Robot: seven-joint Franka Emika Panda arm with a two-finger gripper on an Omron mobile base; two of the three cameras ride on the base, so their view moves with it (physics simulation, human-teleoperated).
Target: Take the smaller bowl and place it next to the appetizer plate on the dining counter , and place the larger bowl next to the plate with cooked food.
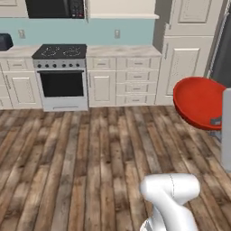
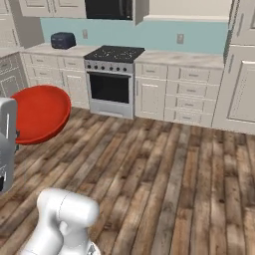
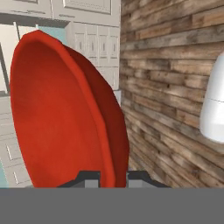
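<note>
hand (image 3: 113, 177) is pinched tight on the rim of the red bowl (image 3: 61, 113), so the bowl hangs tipped on its side, up over the wood floor (image 1: 90, 158), ready to carry

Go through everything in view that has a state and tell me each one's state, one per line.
smaller bowl: held off the floor, tipped on edge, empty.
end effector: shut on the smaller bowl's rim.
oven door: closed.
drawers: all closed.
stove burners: bare, nothing on them.
</note>
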